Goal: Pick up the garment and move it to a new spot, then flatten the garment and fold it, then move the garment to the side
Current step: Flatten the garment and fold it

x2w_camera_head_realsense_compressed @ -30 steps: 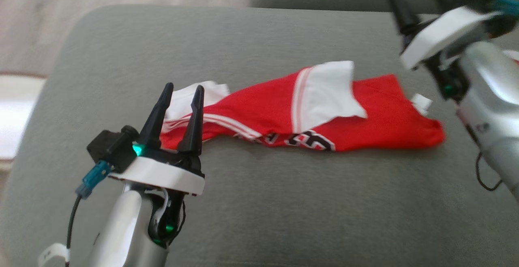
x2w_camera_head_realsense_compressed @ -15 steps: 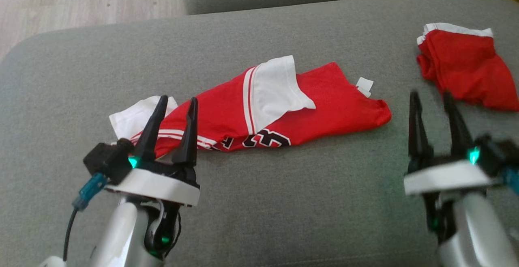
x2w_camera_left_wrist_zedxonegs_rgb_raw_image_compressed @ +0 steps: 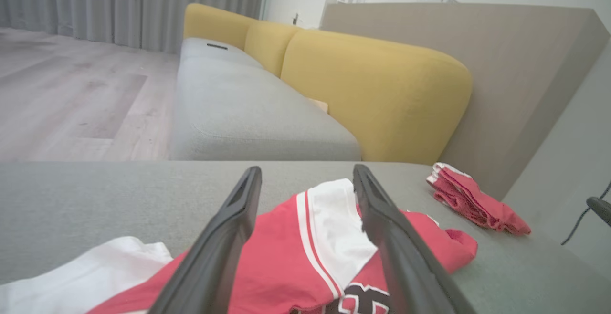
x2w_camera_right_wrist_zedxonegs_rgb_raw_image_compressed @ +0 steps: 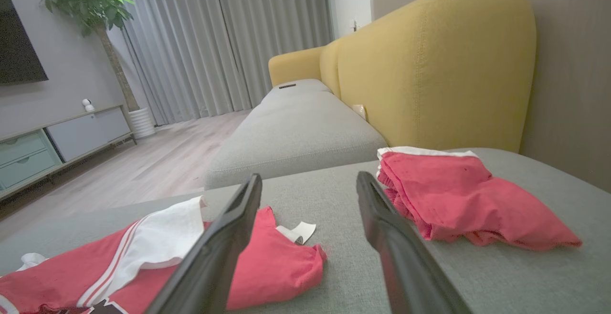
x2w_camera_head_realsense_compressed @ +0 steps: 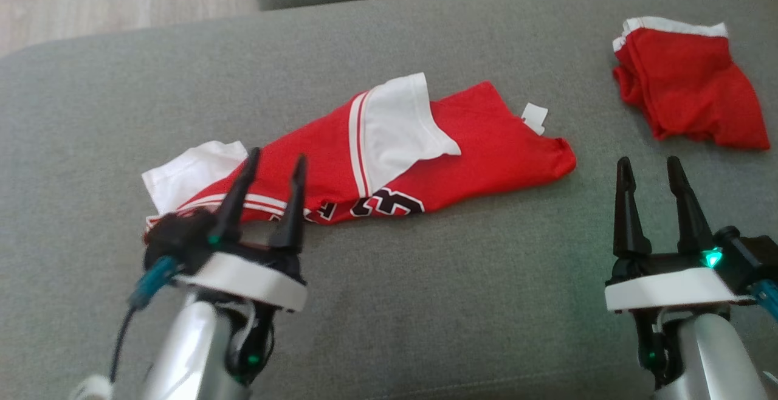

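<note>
red garment [x2w_camera_head_realsense_compressed: 486, 157] below left jaws, right jaws nearby

Black characters [x2w_camera_head_realsense_compressed: 389, 203] with white outlines run along the near edge of the crumpled red garment [x2w_camera_head_realsense_compressed: 486, 144]. One looks like a 3; the rest are folded under and unreadable. The small white tag [x2w_camera_head_realsense_compressed: 535, 117] at its far edge shows no legible print.

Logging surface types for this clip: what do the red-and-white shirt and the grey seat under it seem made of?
Shirt: thin, limp jersey cloth, probably synthetic, matte; it lies in soft folds. Seat: woven upholstery cloth, probably over padding, matte; fine speckled weave, rounded edges.
</note>
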`<state>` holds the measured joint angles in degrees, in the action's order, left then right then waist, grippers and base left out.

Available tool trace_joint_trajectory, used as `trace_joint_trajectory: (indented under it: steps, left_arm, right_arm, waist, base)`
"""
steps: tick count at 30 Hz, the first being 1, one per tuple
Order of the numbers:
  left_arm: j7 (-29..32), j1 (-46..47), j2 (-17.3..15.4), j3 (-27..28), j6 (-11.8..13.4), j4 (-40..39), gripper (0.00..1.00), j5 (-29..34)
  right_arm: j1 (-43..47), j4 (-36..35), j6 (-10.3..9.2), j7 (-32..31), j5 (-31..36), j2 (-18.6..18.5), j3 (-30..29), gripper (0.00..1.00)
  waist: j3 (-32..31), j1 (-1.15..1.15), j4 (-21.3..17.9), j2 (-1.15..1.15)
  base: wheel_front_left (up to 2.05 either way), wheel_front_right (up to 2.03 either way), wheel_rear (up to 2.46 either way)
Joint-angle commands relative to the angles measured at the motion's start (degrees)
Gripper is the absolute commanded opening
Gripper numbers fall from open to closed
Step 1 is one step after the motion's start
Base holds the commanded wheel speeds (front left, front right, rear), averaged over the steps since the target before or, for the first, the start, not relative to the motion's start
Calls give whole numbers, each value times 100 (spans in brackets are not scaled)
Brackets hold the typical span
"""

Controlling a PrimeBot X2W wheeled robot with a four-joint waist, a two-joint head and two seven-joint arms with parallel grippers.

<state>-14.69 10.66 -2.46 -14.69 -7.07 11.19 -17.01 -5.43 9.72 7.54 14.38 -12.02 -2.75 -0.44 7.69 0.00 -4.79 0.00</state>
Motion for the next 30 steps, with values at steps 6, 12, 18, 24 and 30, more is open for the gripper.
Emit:
trace_joint_trajectory:
  steps: [6, 12, 18, 24, 30]
  left_arm:
    - [-30, 977, -75, -674, -37, 689, 100, 433]
    - [218, 1773, -146, -1560, -40, 1732, 100, 530]
    - [305, 2311, -262, -1844, 76, 2535, 100, 681]
    - [268, 2560, -274, -1797, 179, 3000, 100, 673]
    - [160, 2761, -298, -1831, 297, 3383, 100, 746]
  right_arm:
    - [-283, -43, -5, 62, -76, -14, 175, 100]
    - [-404, 65, -5, 62, -212, -13, 250, 100]
    - [-512, 94, -5, 62, -339, -13, 293, 100]
    - [-532, 102, -5, 62, -410, -13, 330, 100]
    - [-543, 100, -5, 62, -449, -13, 365, 100]
  waist:
    - [338, 0, -221, 0]
    - [522, 0, -506, 0]
    - [642, 0, -753, 0]
    - [705, 0, -902, 0]
    - [737, 0, -1003, 0]
  base:
    - [0, 0, 0]
    - [0, 0, 0]
    - [0, 0, 0]
    - [0, 0, 0]
    - [0, 0, 0]
